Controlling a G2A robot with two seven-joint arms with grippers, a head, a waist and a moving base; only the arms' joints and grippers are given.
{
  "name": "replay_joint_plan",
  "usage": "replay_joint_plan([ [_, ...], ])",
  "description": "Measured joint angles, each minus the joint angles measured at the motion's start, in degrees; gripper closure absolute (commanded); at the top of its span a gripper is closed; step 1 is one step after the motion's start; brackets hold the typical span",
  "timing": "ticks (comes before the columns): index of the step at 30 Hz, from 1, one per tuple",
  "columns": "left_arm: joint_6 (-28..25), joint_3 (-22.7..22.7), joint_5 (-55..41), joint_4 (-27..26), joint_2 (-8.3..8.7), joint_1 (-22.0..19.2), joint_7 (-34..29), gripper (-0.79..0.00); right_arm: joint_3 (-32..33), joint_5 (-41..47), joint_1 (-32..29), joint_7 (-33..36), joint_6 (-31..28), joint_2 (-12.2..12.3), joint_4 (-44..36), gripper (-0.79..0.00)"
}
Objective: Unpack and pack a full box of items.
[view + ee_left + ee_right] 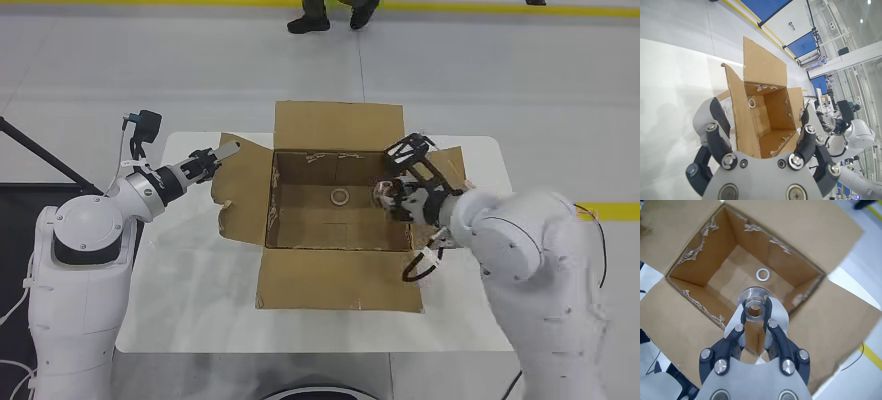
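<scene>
Currently the right gripper (755, 308) is clenching a metal flange (753, 293) over the box (702, 262) near the table's (190, 290) middle; the left gripper (760, 110) is hanging released. Keeping clear of walls seems wise.

Top cam looks straight down on the worktop (180, 290), open box (320, 222) mid-frame. Left wrist cam sits outside the box's side flap, looking obliquely in past the left hand (759, 107). Right wrist cam hangs close above the opening, looking down. All three share the box floor and ring (340, 195).
</scene>
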Motion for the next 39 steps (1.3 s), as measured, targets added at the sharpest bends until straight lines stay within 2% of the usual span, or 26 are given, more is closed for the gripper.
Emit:
replay_joint_plan([
  [6, 0.0, 0.0, 0.0, 0.0, 0.0, 0.0, 0.0, -0.785, 16.48, -6.17, -9.05, 4.25, 1.37, 1.92, -10.42, 0.0],
  [11, 0.0, 0.0, 0.0, 0.0, 0.0, 0.0, 0.0, -0.785, 28.78, -3.91, -17.42, 4.38, 0.35, 2.67, -10.66, 0.0],
  [14, 0.0, 0.0, 0.0, 0.0, 0.0, 0.0, 0.0, -0.785, 31.91, -2.97, -22.11, 3.56, -0.31, 2.83, -9.58, 0.0],
  [19, 0.0, 0.0, 0.0, 0.0, 0.0, 0.0, 0.0, -0.785, 32.28, 0.12, -27.69, -0.26, -2.95, 2.94, -5.08, 0.0],
  [25, 0.0, 0.0, 0.0, 0.0, 0.0, 0.0, 0.0, -0.785, 28.63, -0.87, -31.13, -5.61, -4.27, 3.03, 1.02, 0.0],
  [32, 0.0, 0.0, 0.0, 0.0, 0.0, 0.0, 0.0, -0.785, 23.01, -4.44, -29.38, -10.37, -3.91, 3.15, 9.58, 0.0],
  [39, 0.0, 0.0, 0.0, 0.0, 0.0, 0.0, 0.0, -0.785, 19.97, -5.97, -26.91, -11.4, -3.22, 3.32, 15.47, 0.0],
])
